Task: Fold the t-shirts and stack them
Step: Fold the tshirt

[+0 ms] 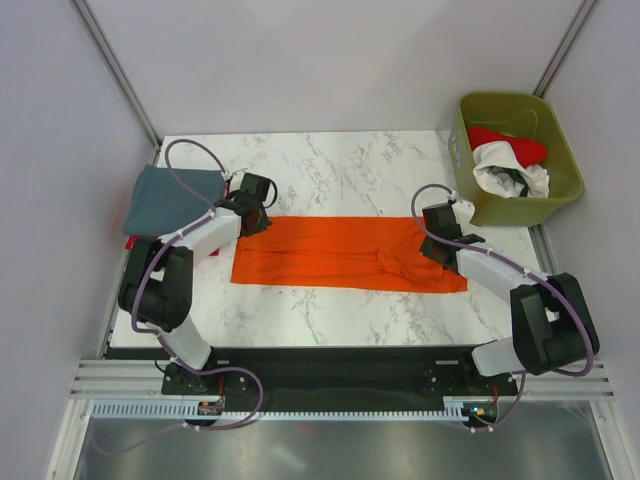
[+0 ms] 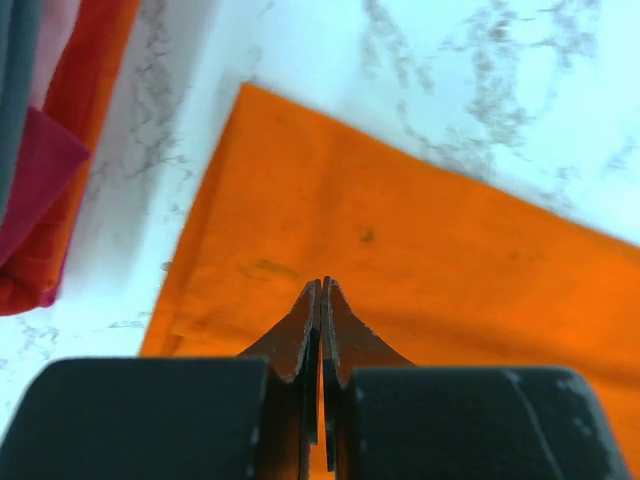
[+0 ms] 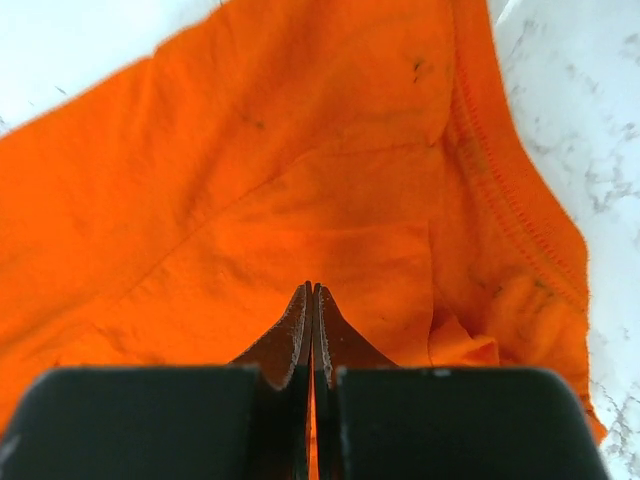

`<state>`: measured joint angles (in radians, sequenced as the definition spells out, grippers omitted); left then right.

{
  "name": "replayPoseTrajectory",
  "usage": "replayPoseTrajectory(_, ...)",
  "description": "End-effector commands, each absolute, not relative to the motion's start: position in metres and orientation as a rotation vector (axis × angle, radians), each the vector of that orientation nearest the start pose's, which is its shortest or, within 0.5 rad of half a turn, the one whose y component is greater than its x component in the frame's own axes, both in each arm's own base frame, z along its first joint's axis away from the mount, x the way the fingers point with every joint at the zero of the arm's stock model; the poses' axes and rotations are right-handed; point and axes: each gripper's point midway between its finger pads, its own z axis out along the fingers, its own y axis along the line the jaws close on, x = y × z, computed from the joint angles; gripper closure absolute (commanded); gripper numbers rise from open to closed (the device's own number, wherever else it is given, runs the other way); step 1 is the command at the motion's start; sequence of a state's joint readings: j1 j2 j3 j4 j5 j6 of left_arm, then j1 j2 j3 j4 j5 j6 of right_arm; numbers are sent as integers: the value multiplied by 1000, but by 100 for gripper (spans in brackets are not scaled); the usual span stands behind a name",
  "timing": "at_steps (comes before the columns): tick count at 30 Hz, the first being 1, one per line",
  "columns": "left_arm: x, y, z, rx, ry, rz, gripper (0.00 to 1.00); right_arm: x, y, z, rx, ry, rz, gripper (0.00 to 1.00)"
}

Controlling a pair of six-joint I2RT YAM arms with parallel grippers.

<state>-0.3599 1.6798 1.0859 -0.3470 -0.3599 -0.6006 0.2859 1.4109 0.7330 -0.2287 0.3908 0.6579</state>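
Orange t-shirt (image 1: 340,255): long band mid-frame on marble table (image 1: 330,170). Left gripper (image 2: 322,287) and right gripper (image 3: 312,290) both pinched closed on its ends (orange shows between them). Light, limp cloth; I'd grip hems.

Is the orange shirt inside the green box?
No, the orange shirt lies spread flat on the marble table, and the green box off to the right holds a red garment and a white garment.

T-shirts: one orange t-shirt (image 1: 330,255) under both finger pairs, one grey-blue t-shirt (image 1: 170,195) left of the left fingers (image 2: 300,335), one red t-shirt (image 1: 510,145) and one white t-shirt (image 1: 510,178) beyond the right fingers (image 3: 285,335). Bins: one olive bin (image 1: 530,210).
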Motion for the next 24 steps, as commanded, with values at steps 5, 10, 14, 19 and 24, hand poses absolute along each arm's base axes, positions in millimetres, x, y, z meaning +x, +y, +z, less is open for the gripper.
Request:
replayPoseTrajectory(5, 410, -91, 35, -421, 2500, 166, 98, 336, 64, 23, 596, 2383, -32, 100)
replayPoseTrajectory(10, 405, -101, 5, -421, 2613, 134, 98, 347, 54, 22, 637, 2360, -87, 100)
replayPoseTrajectory(14, 381, -105, -9, -472, 2679, 101, 98, 357, 49, 9, 671, 2384, -108, 100)
replayPoseTrajectory(19, 348, -103, -12, -497, 2715, 83, 98, 382, 48, -4, 687, 2407, -121, 100)
replayPoseTrajectory(24, 313, -114, -10, -488, 2758, -12, 98, 430, 59, -2, 666, 2405, -87, 100)
